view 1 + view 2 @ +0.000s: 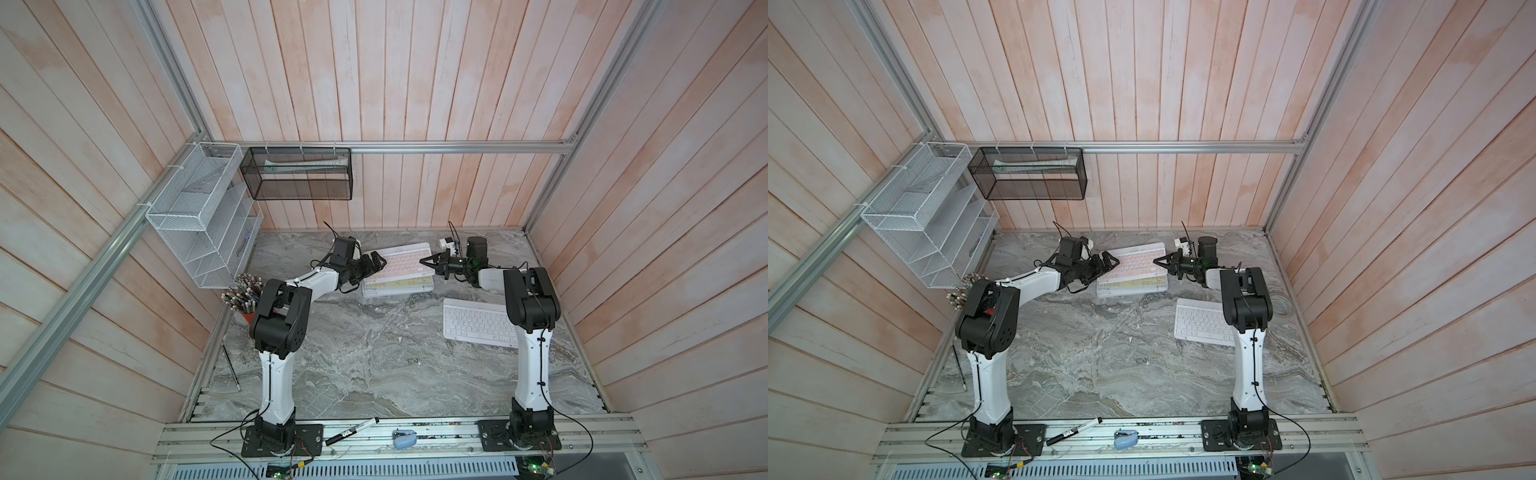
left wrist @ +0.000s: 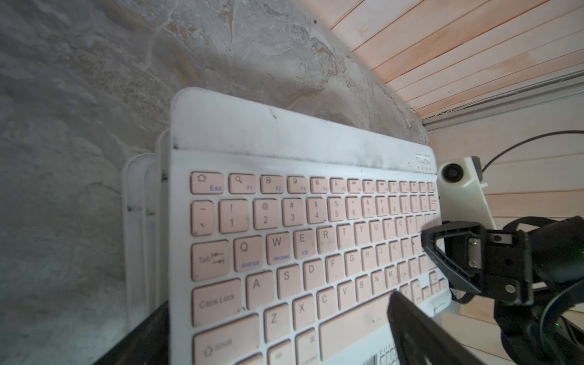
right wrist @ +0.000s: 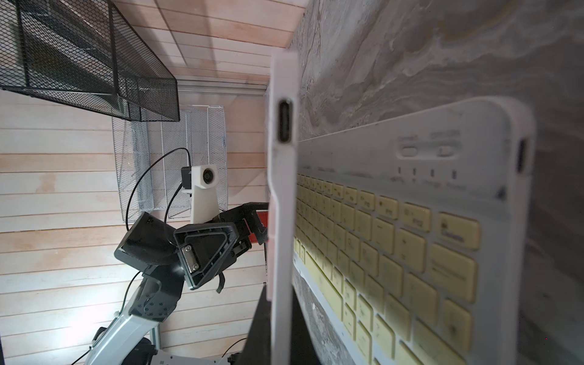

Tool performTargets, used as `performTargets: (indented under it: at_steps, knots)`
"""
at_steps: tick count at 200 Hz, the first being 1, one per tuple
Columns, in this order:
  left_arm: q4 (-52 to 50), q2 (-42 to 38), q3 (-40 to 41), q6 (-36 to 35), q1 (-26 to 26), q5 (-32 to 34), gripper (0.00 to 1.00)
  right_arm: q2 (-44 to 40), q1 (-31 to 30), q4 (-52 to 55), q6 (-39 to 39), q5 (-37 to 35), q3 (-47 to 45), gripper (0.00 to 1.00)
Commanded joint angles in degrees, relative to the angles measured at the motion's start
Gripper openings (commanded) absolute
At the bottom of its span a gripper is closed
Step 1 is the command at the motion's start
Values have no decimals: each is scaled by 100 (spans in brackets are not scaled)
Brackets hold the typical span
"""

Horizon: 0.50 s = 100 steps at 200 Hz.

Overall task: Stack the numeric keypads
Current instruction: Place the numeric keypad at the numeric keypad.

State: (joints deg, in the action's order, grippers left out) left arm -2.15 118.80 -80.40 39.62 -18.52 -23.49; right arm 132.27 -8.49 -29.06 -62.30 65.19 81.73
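A pink-keyed keypad (image 1: 403,262) (image 1: 1140,259) hangs tilted just above a stack of keypads topped by a yellow-keyed one (image 1: 399,286) (image 1: 1133,286) at the back of the table. My right gripper (image 1: 428,262) (image 3: 278,331) is shut on the pink keypad's right short edge (image 3: 282,221). My left gripper (image 1: 376,262) (image 2: 284,341) is open at its left end, one finger over the keys (image 2: 300,252) and one beyond the edge. Lower keypads' white edges (image 2: 139,221) show beneath. A white-keyed keypad (image 1: 478,322) (image 1: 1200,320) lies alone at the right, partly behind my right arm.
A cup of pens (image 1: 245,295) stands at the table's left edge under a white mesh rack (image 1: 199,220). A black mesh basket (image 1: 299,174) hangs on the back wall. A marker (image 1: 353,430) and a blue object (image 1: 404,438) lie on the front rail.
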Motion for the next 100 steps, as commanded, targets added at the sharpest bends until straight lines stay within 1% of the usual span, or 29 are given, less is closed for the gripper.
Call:
performTargets:
  at_steps: [1, 53, 100]
  knots:
    - [172, -116, 51, -125, -11, 6, 100, 168, -48, 156, 255, -15, 116, 0]
    - [117, -110, 39, -143, -1, 53, 100, 225, -56, 258, 337, -94, 103, 0]
    - [58, -126, 41, -182, -3, 140, 100, 191, -74, 626, 587, -241, 141, 0]
